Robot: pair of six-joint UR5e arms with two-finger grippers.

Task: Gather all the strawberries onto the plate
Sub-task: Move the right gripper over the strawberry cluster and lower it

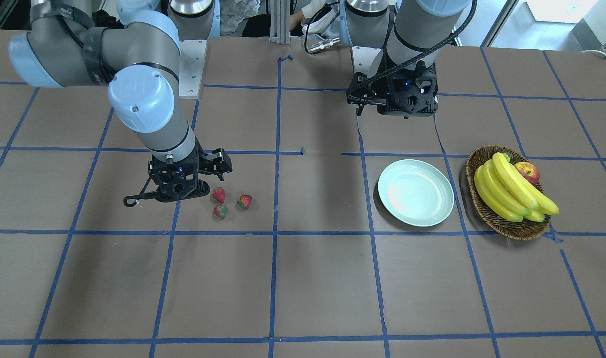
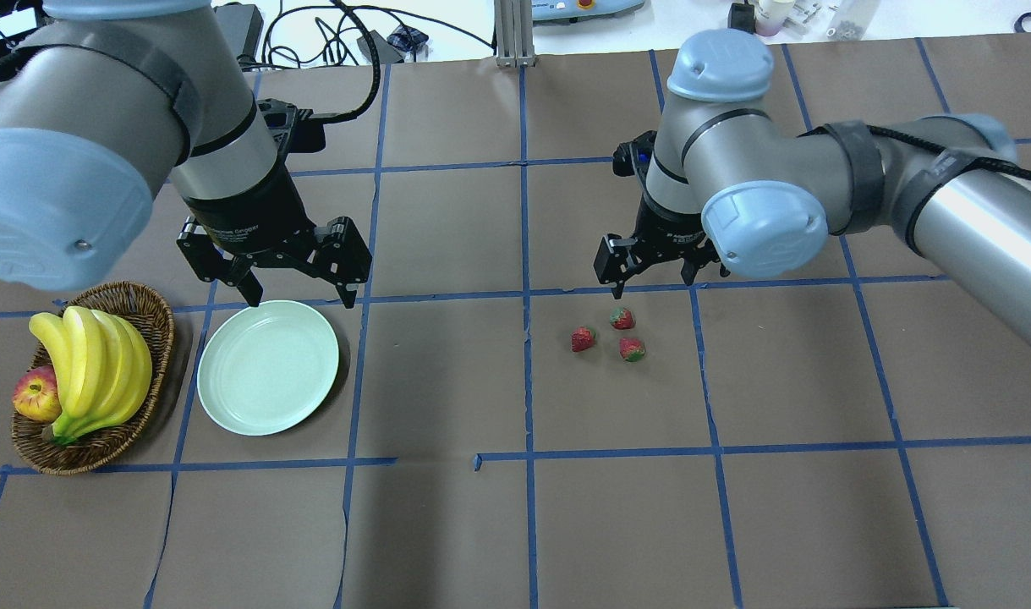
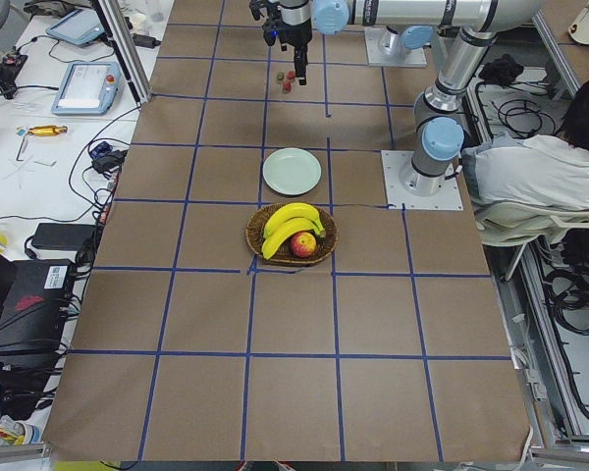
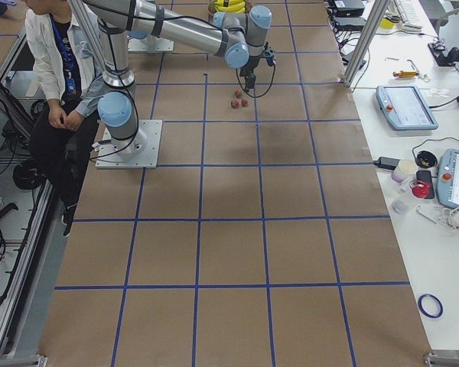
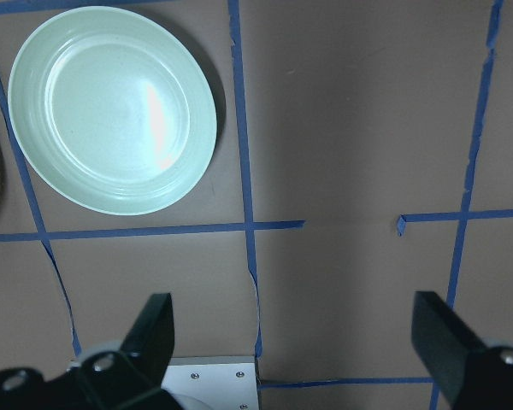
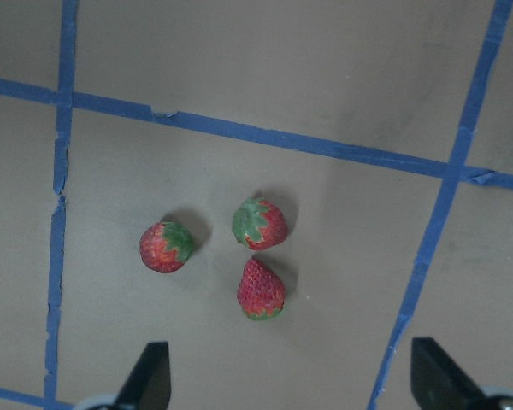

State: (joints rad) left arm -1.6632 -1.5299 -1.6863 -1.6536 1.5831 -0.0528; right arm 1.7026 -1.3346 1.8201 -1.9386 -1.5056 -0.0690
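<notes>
Three small red strawberries (image 2: 583, 339) (image 2: 622, 318) (image 2: 633, 348) lie close together on the brown table, right of centre in the overhead view. My right gripper (image 2: 660, 275) hovers open just behind them; its wrist view shows the strawberries (image 6: 259, 224) between and ahead of its spread fingers (image 6: 150, 380). The pale mint-green plate (image 2: 267, 368) sits to the left with nothing on it. My left gripper (image 2: 301, 296) hangs open above the plate's far edge, nothing between its fingers (image 5: 154, 329). The plate (image 5: 113, 109) fills the upper left of the left wrist view.
A brown wicker basket (image 2: 153, 315) with a bunch of bananas (image 2: 92, 364) and an apple (image 2: 35, 396) stands left of the plate. Blue tape lines grid the table. A seated person (image 3: 530, 172) is behind the robot's base.
</notes>
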